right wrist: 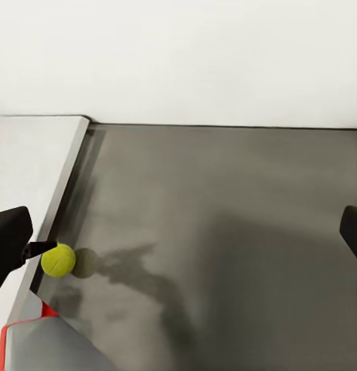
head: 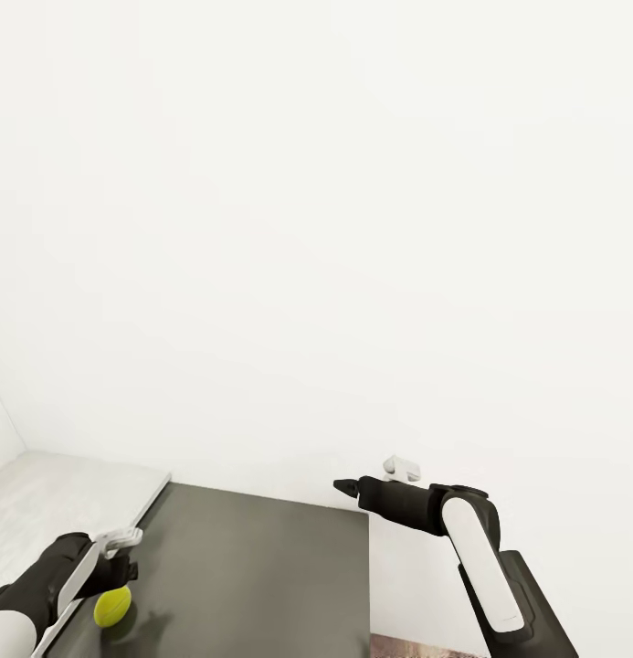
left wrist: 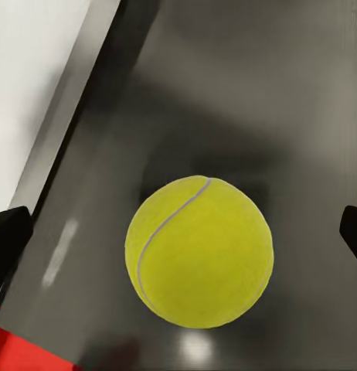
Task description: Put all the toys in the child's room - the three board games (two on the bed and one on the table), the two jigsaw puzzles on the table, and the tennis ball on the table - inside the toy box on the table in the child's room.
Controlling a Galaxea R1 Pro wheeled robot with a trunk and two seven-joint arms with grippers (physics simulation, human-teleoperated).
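The yellow-green tennis ball [head: 112, 606] lies on the dark grey top of a low unit [head: 261, 576], close to the edge where the pale grey table [head: 60, 493] begins. My left gripper [head: 122, 574] hovers right over the ball [left wrist: 198, 251]. Its black fingertips [left wrist: 8, 236] stand wide apart on either side, open and clear of it. The right wrist view shows the ball [right wrist: 58, 260] small beside its shadow. My right gripper [head: 345, 487] is held out over the unit's far right corner, open and empty. A red-edged grey box shows in part at the lower left of the right wrist view; the bed is out of view.
A plain white wall [head: 316, 228] rises straight behind the unit and the table. The dark top [right wrist: 225, 232] stretches bare to the right of the ball. A strip of wood floor [head: 416, 647] shows past the unit's right edge.
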